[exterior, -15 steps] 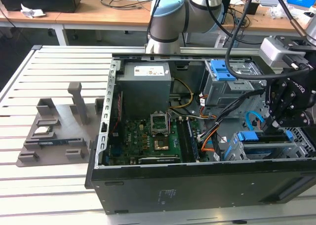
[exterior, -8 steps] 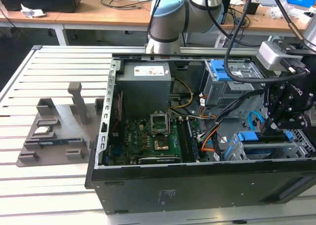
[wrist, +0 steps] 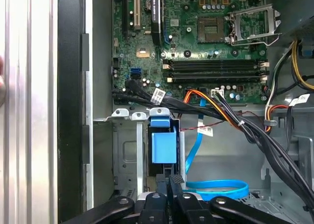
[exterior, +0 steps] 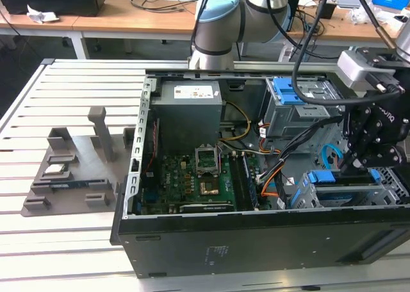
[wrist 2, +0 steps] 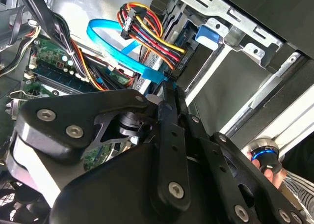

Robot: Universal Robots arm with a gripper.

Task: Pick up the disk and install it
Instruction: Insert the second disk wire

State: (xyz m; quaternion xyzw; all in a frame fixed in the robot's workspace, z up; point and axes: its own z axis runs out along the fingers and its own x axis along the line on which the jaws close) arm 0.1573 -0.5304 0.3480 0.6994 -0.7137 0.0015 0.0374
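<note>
The disk stands on edge in a slot of the grey metal drive cage at the case's front, on the exterior view's right. Its bright blue carrier bracket shows. My gripper hangs just above that bracket. In both wrist views its black fingers lie close together, slightly open, with nothing between them. Their tips sit right at the bracket's near end; whether they touch it I cannot tell.
The open computer case lies on a slatted table. Blue flat cables and bundled wires run beside the cage. A second cage with a blue latch stands behind. A grey fixture lies on the exterior view's left. A hand holds a small device.
</note>
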